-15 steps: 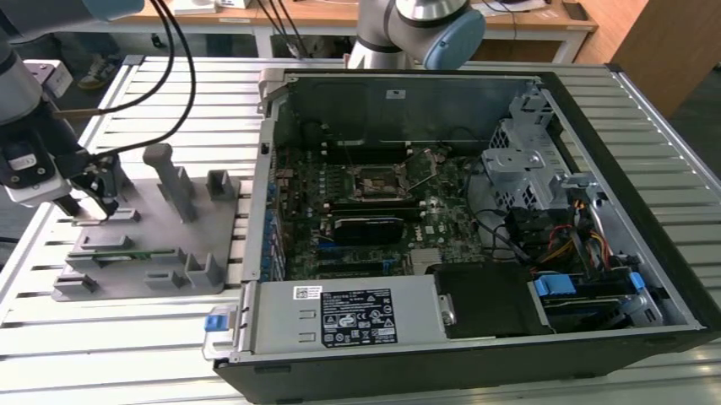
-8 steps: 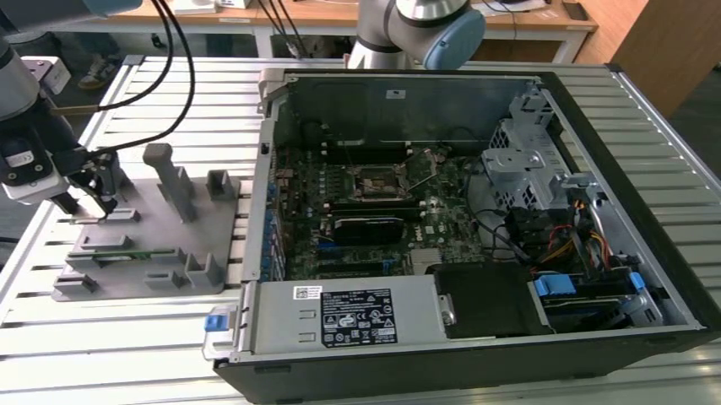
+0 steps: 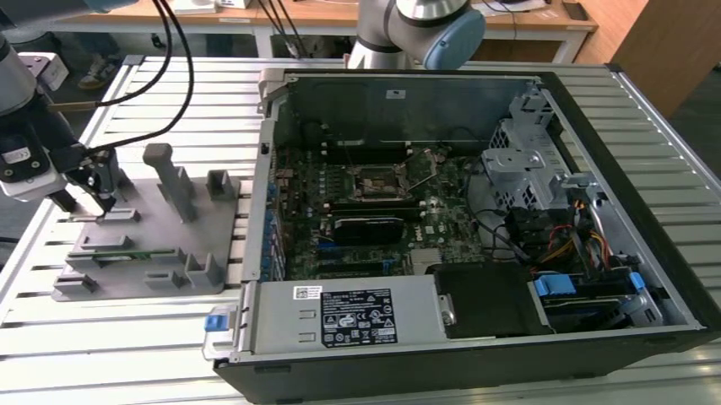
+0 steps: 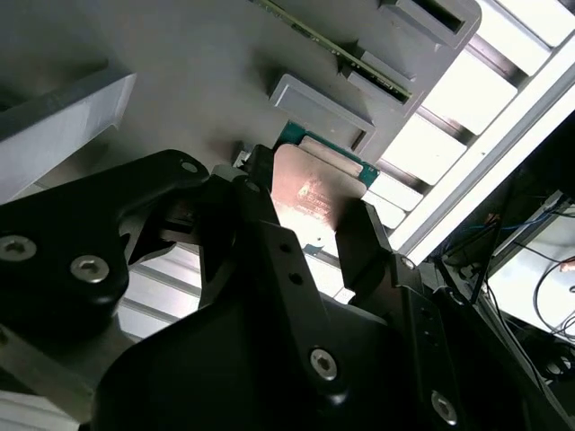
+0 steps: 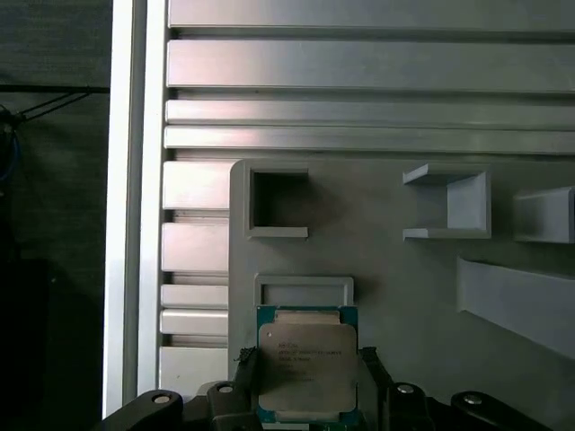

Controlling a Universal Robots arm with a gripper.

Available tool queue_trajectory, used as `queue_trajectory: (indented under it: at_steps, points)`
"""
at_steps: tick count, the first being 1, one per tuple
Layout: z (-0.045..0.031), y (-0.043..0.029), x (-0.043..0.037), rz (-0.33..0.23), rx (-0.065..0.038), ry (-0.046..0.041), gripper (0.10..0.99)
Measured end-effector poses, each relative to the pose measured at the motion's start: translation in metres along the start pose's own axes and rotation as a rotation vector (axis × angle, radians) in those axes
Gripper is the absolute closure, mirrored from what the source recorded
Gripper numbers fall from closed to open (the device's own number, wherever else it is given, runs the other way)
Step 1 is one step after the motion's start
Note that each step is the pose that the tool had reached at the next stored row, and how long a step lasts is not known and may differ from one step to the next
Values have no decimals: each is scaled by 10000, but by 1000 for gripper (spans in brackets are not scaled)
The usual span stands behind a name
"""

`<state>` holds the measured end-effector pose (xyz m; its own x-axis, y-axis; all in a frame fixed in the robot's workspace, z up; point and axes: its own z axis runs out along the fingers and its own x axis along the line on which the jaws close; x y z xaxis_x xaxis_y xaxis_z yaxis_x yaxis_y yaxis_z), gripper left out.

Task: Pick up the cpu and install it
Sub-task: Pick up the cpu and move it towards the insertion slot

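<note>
The cpu (image 5: 308, 364), a flat square chip with a silver top and a green rim, sits at the corner of the grey plastic fixture (image 5: 404, 287), just behind a small raised frame. My gripper (image 5: 308, 386) has its black fingers (image 5: 247, 370) pressed against two opposite sides of the chip. The second wrist view shows the cpu (image 4: 314, 193) wedged between the two fingers (image 4: 260, 211). In the exterior view my gripper (image 3: 88, 201) is low over the fixture (image 3: 152, 232) on that view's left. The motherboard's socket (image 3: 377, 180) lies inside the open computer case (image 3: 631, 253).
Upright grey blocks (image 3: 169, 177) stand on the fixture close to my gripper. A green memory stick (image 3: 118, 251) lies in a slot of the fixture. Black cables (image 3: 169, 51) hang behind. The slatted metal table (image 3: 113, 346) carries everything.
</note>
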<state>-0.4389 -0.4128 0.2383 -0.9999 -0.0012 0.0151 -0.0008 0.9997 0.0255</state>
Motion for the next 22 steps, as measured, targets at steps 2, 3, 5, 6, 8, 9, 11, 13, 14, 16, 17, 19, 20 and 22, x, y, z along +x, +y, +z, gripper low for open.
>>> queue_trajectory:
  at_steps: [2,3,5,6,8,9,11,13,14,16,17,19,20,22]
  points:
    - [-18,0,0,0,-5,1,561]
    - [-28,1,1,0,-9,1,561]
    - [-48,1,1,0,-11,1,561]
    - [-58,1,1,0,-13,1,561]
    - [-76,2,1,0,-17,1,561]
    - [-85,2,1,0,-19,1,561]
    - [-103,3,2,0,-22,1,561]
    - [-120,3,2,0,-24,1,561]
    - [-128,3,2,-1,-25,1,561]
    - [-144,4,2,0,-28,0,561]
    - [-153,4,2,-1,-28,0,561]
    - [-171,4,3,0,-30,1,561]
    - [-180,5,3,0,-30,1,561]
    - [-198,5,3,0,-30,1,561]
